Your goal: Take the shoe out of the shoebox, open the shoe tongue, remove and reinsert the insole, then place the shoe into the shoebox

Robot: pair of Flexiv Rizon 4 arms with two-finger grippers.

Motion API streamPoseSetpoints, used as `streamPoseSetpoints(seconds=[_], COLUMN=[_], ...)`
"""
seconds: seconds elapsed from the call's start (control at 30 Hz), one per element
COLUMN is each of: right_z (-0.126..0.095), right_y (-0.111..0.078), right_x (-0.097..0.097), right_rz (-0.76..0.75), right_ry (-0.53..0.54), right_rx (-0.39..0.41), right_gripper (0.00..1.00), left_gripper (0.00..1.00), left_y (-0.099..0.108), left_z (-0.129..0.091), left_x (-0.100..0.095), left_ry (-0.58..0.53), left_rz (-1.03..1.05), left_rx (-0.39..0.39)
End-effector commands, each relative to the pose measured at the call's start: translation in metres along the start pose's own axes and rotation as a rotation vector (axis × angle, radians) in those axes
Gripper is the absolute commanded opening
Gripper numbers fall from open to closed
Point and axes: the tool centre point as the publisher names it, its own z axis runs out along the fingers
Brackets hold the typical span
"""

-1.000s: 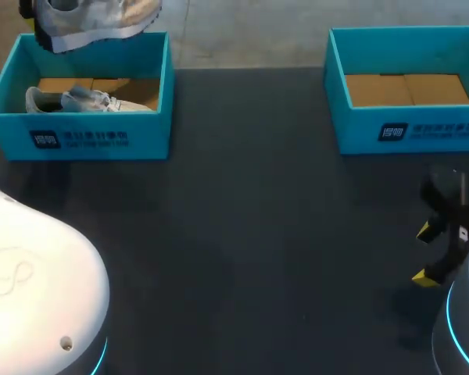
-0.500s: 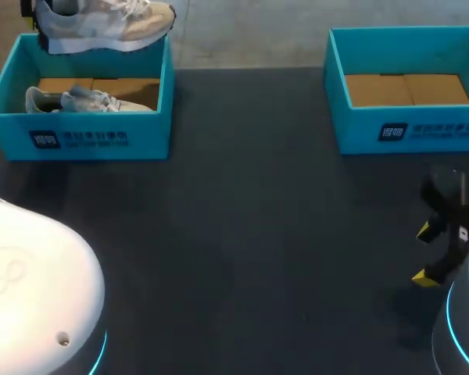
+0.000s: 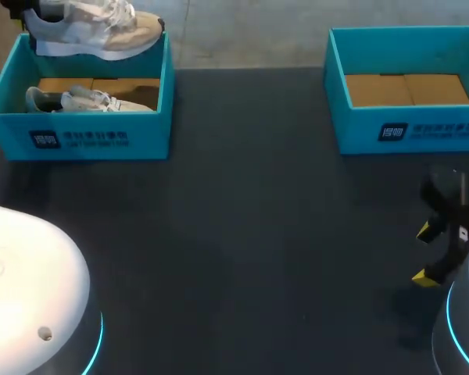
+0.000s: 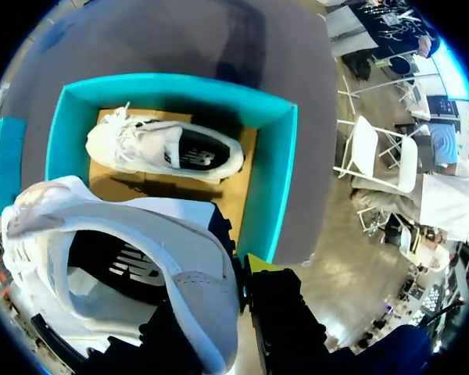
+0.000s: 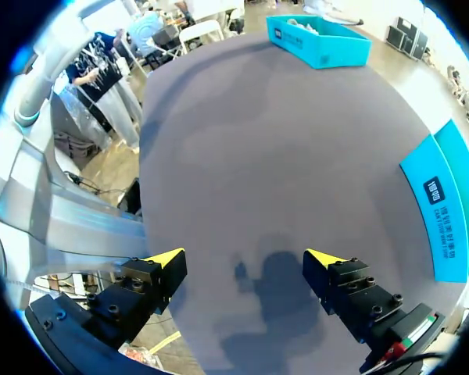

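My left gripper (image 4: 238, 273) is shut on the heel collar of a white and beige shoe (image 3: 94, 31) (image 4: 125, 258), which hangs above the far edge of the left teal shoebox (image 3: 86, 137) (image 4: 277, 187). In the head view only a dark bit of that gripper (image 3: 17, 8) shows at the shoe's heel. A second, similar shoe (image 3: 86, 100) (image 4: 168, 148) stands upright on the box's cardboard floor. My right gripper (image 3: 424, 254) (image 5: 246, 258) hovers open over the dark table near its right front, with nothing between its fingers.
A second teal shoebox (image 3: 406, 129) (image 5: 445, 211) stands at the back right with only cardboard inside. The dark tabletop (image 3: 250, 234) spreads between the boxes and my arms. The left box (image 5: 320, 39) shows far ahead in the right wrist view.
The held shoe has shifted a little to the left and settled lower over the left box's far edge. The right arm has not moved.
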Motion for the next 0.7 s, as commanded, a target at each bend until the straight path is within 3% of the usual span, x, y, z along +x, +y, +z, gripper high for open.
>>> streamPoseSetpoints(seconds=[0.03,0.33,0.7], right_z=[0.001,0.001,0.001], right_y=[-0.002,-0.002,-0.002], right_x=[0.002,0.002,0.002], right_rz=[0.001,0.001,0.001], right_ry=[-0.005,-0.005,-0.005], right_rx=[-0.001,-0.001,-0.001], right_gripper=[1.0,1.0,1.0], left_gripper=[0.0,0.0,0.0], left_y=[0.008,0.02,0.027], left_z=[0.017,0.039,0.045], left_x=[-0.005,0.005,0.023], left_ry=[0.013,0.02,0.005], left_rz=[-0.005,0.018,0.023], left_rx=[0.0,-0.018,-0.023])
